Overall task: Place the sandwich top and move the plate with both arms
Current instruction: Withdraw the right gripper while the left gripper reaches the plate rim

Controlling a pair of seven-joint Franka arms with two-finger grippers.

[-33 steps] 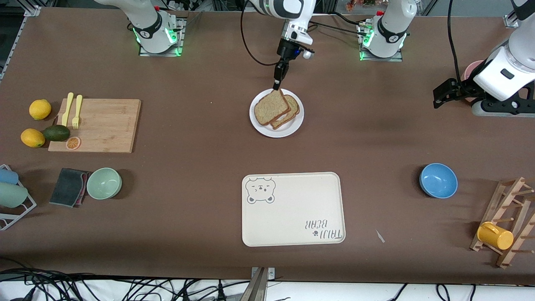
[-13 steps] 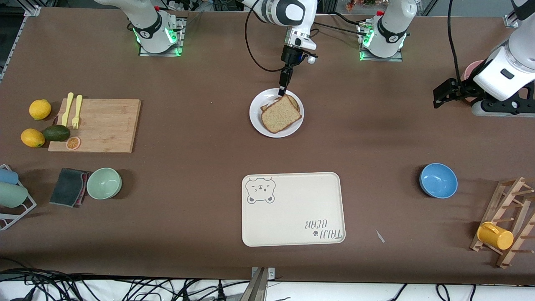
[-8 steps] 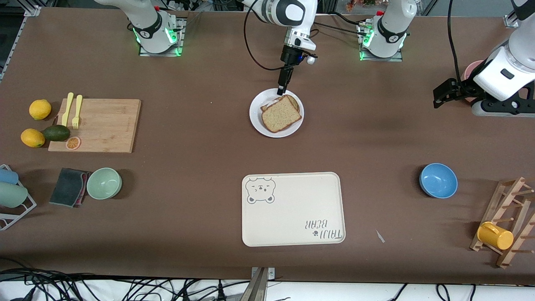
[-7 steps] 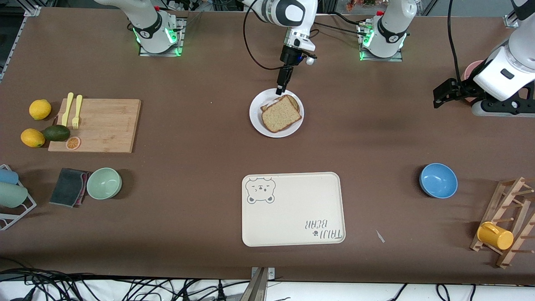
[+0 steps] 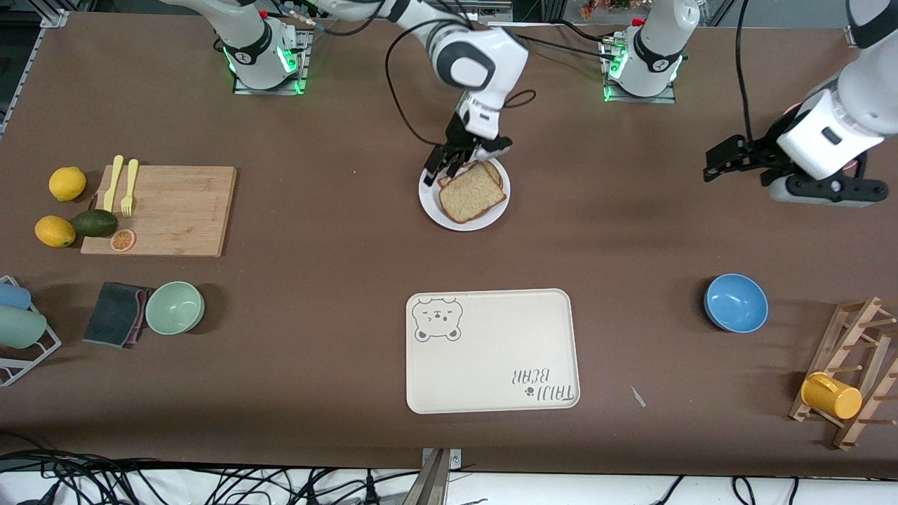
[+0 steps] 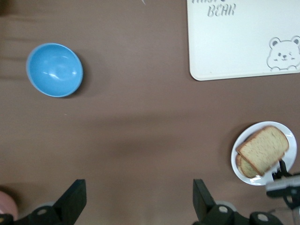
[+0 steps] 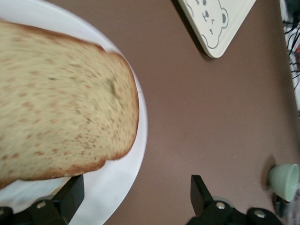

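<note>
The sandwich top [image 5: 471, 192], a brown wholemeal slice, lies flat on a second slice [image 5: 495, 171] on the white plate [image 5: 435, 207]. No egg shows. My right gripper [image 5: 442, 168] is open and low at the plate's rim on the side toward the robots' bases. In the right wrist view the right gripper [image 7: 135, 197] has one finger over the plate [image 7: 117, 187] beside the sandwich top [image 7: 61, 117] and the other finger over bare table. My left gripper [image 5: 722, 158] is open and empty in the air toward the left arm's end; in the left wrist view the left gripper [image 6: 138, 201] hangs over bare table, with the plate [image 6: 243, 172] off to one side.
The cream bear-printed tray [image 5: 491, 351] lies nearer the front camera than the plate. A blue bowl [image 5: 736, 302] and a wooden rack [image 5: 852, 365] with a yellow mug [image 5: 831, 395] stand toward the left arm's end. A cutting board [image 5: 168, 210] and a green bowl [image 5: 175, 307] are toward the right arm's end.
The right gripper let go of the bread slice, which now lies flat on the lower slice. The gripper then turned and dropped to the plate's rim. The left arm shifted a little toward the table's middle.
</note>
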